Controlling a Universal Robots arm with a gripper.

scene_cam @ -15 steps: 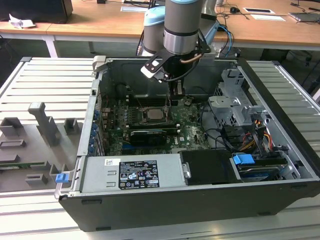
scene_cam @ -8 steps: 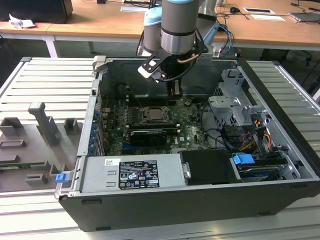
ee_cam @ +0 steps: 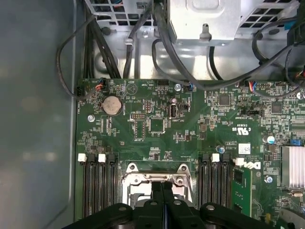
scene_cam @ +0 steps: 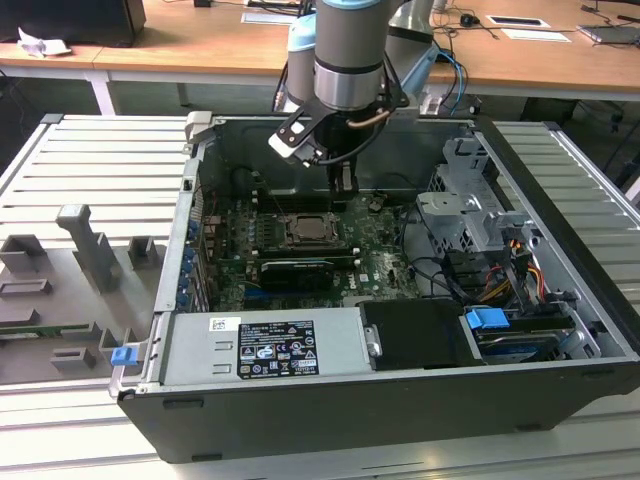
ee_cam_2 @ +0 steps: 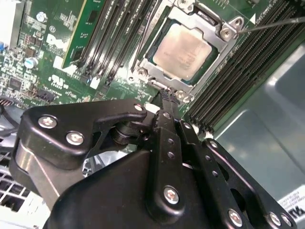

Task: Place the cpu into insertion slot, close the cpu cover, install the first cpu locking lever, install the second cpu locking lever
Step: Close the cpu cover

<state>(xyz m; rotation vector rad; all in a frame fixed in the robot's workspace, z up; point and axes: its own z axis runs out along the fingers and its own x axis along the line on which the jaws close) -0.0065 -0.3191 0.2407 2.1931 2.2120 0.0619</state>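
Note:
The cpu (ee_cam_2: 183,49), a silver-tan square, lies in the insertion slot (scene_cam: 308,231) on the green motherboard. The silvery cpu cover (ee_cam_2: 212,64) lies flat around it as a frame. A thin metal lever rod (ee_cam_2: 271,25) runs out from one corner of the socket. My gripper (ee_cam_2: 165,97) hangs just above the socket's edge, shut, with nothing between its fingers. In the exterior view the gripper (scene_cam: 343,198) stands right behind the socket. In the first wrist view the fingers (ee_cam: 157,195) are pressed together over the cover's rim (ee_cam: 143,180).
Black memory slots (ee_cam_2: 112,38) flank the socket on both sides. Cables (ee_cam: 157,43) and a metal drive cage (scene_cam: 470,215) fill the case at the exterior view's right. The power supply (scene_cam: 265,345) lies along the near wall, and grey fixtures (scene_cam: 85,245) stand outside the case.

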